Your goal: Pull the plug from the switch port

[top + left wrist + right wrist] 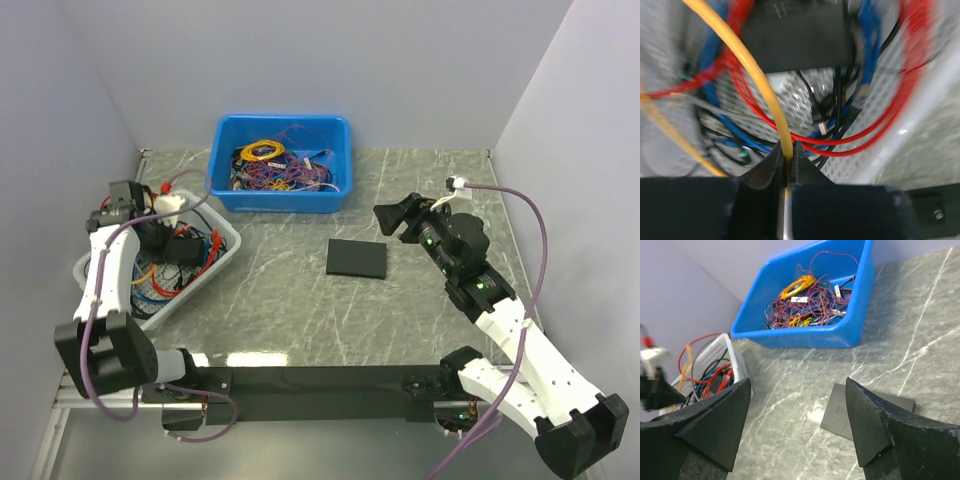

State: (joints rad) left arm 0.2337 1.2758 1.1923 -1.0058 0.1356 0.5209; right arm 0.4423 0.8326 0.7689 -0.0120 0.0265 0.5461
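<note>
The switch (356, 258) is a thin flat matte-black box lying on the marble table at centre; its sockets do not show and I see no plug or cable at it. It also shows in the right wrist view (836, 416). My right gripper (400, 220) hangs open and empty above the table just right of the switch, jaws wide apart (797, 385). My left gripper (160, 232) is above the white basket (225, 240), shut on a yellow cable (760, 85) pinched between its fingertips (787, 147).
The white basket holds tangled red, blue and black cables (865, 125) and a black box (795, 40). A blue bin (283, 195) of coloured wires stands at the back, also in the right wrist view (805, 335). Walls close in on three sides.
</note>
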